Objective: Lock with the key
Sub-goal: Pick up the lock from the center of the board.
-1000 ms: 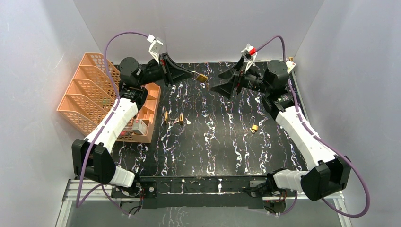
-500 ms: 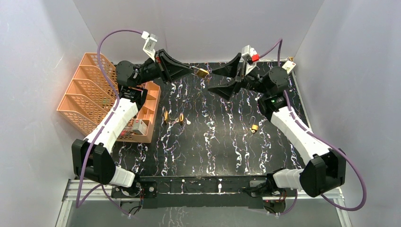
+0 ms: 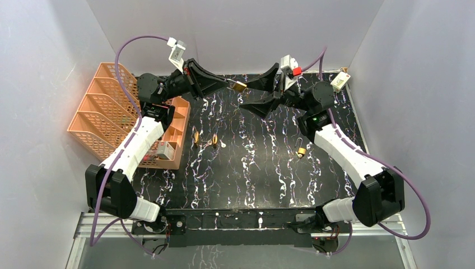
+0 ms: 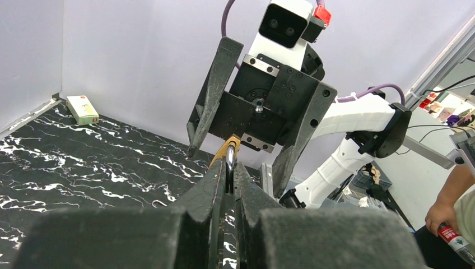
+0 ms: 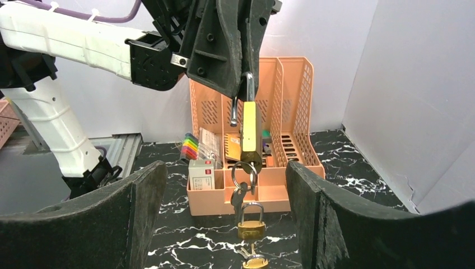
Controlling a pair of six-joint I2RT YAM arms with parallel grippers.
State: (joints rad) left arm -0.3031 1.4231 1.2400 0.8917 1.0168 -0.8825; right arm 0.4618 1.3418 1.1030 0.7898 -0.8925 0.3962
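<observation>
One padlock (image 3: 240, 87) in left gripper (image 3: 227, 84)

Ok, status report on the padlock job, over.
Left gripper shut on padlock shackle, keys dangling below. Right gripper jaws open, facing padlock, nothing held. Padlock between the grippers.

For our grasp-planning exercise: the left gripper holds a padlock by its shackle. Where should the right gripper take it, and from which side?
Probably the padlock's brass body, between the shackle and the key ring. The right gripper should come level, head-on toward the left gripper: the body sticks out level, key-ring end facing it, so open jaws meet its flat faces.
</observation>
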